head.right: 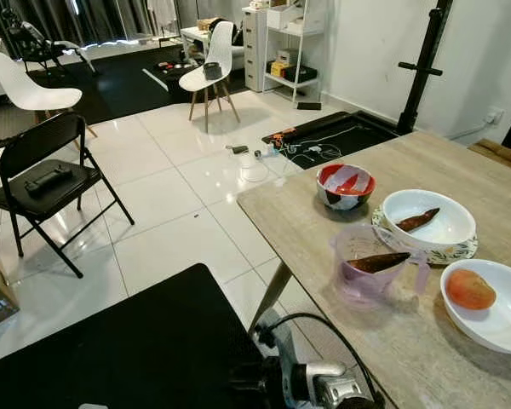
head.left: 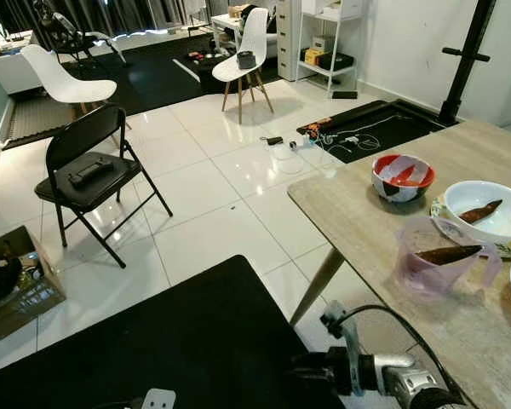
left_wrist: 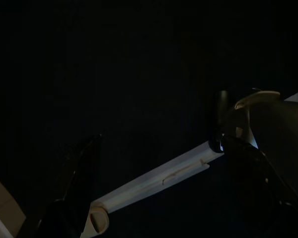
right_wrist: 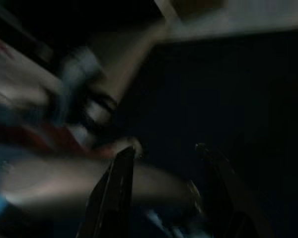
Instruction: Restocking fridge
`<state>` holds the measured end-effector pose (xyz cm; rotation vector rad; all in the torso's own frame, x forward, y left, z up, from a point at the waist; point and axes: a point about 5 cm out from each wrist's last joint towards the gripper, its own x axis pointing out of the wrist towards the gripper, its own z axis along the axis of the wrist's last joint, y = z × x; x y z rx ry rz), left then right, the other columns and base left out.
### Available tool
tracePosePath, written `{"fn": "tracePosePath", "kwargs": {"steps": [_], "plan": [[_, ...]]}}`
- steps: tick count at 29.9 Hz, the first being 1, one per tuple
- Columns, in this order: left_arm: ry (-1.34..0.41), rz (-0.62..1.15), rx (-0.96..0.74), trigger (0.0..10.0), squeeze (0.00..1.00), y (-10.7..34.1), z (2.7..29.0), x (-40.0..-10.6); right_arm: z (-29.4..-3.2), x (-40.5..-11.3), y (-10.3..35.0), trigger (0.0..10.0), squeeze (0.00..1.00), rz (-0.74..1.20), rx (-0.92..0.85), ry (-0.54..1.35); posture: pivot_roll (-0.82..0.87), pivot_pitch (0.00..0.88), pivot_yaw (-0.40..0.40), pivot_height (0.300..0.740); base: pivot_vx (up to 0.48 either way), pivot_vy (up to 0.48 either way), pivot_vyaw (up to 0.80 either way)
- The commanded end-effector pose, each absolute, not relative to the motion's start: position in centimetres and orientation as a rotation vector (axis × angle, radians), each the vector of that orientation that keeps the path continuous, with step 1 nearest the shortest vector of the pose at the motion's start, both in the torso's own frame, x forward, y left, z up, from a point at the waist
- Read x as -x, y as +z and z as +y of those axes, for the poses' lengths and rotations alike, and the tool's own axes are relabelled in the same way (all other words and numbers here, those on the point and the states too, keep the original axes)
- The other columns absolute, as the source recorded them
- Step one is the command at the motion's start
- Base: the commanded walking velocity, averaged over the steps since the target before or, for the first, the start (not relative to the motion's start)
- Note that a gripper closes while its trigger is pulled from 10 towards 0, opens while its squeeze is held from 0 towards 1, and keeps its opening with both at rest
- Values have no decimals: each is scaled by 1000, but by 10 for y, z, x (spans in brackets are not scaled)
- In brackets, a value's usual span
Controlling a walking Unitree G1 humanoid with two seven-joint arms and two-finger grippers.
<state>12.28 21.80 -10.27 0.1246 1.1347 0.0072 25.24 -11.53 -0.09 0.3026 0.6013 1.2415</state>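
The right arm is showing at the bottom of the head views, low beside the near corner of the light wood-grain tabletop (head.right: 426,170). In the right wrist view the right claw (right_wrist: 164,153) is hanging with its two black fingers spread, gripping nothing; the picture is blurred. In the dark left wrist view the left claw (left_wrist: 159,144) is likewise standing spread and unloaded, with a pale table leg crossing between its fingers.

Ahead and to the right of the right arm, on the tabletop, a clear purple plastic jug (head.right: 368,262) is holding a dark brown tapered vegetable (head.right: 376,262), its long axis lying nearly level, the thin tip pointing right. Just beyond, a white bowl on a patterned plate (head.right: 429,220) is carrying a second such piece, tip angled up and right. A white bowl with an orange-red fruit (head.right: 485,300) is sitting at the right; a red-and-white bowl (head.right: 346,185) is sitting farthest.

Left of the tabletop edge, white tile floor (head.right: 179,213) is lying open up to a black folding chair (head.right: 47,183).
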Motion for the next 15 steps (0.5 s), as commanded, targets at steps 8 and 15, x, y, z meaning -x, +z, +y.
{"fn": "tracePosePath", "kwargs": {"steps": [8,15], "plan": [[9,1148,-147,10000,0,-103,223,-119,-101,-298,94,10000,1000,21,-630,1438,33,0,49,740,0,0,0],[3,1149,-147,10000,0,-103,222,-120,-116,-317,142,10000,1000,-249,-644,1376,35,0,45,740,0,0,0]]}}
